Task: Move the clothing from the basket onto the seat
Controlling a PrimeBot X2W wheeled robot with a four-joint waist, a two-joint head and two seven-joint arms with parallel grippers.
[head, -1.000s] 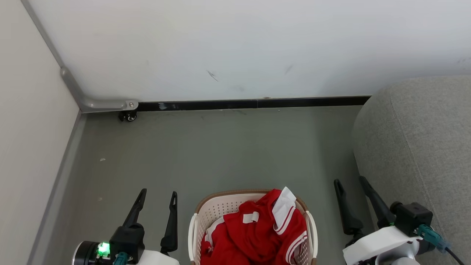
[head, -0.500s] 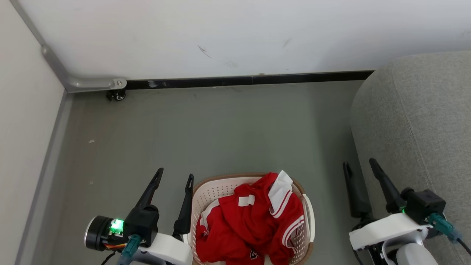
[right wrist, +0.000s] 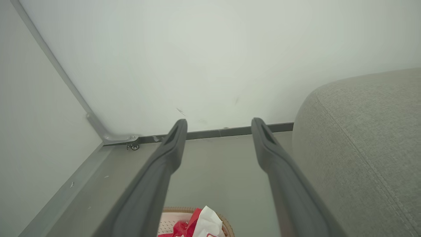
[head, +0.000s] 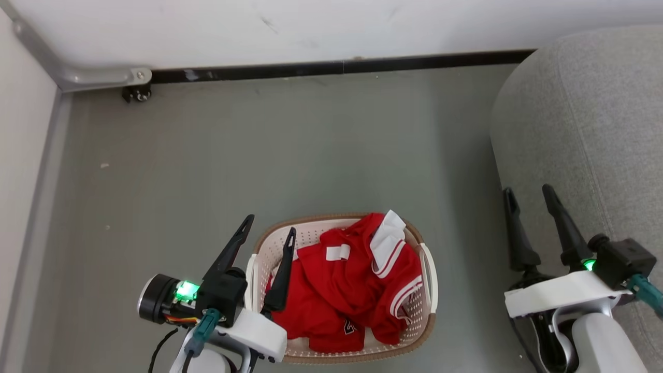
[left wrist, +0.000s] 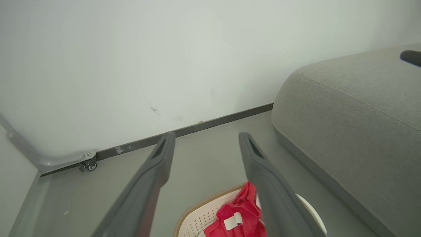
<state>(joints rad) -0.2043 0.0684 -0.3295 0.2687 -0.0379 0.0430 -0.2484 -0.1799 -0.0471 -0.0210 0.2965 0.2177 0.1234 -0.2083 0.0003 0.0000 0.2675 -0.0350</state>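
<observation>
Head view: clothing [head: 352, 290] heaped in basket [head: 311, 235] at 6 o'clock, seat [head: 595, 129] at 3. Both empty: left pincer [head: 270, 224] spread over basket's 9 o'clock side, right pincer [head: 527, 189] spread beside seat. Left wrist: red fabric at 6. Right wrist: same, seat at 3. Step: reach-in, prob.; next: left pincer down into fabric, then shut.

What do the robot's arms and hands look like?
The left gripper and right gripper each have two long, dark, pointed fingers on a black block with a glowing green light. Behind comes a smooth white shell. A teal plug sticks out of each wrist; the left wrist also carries a round black-and-silver drum.
</observation>
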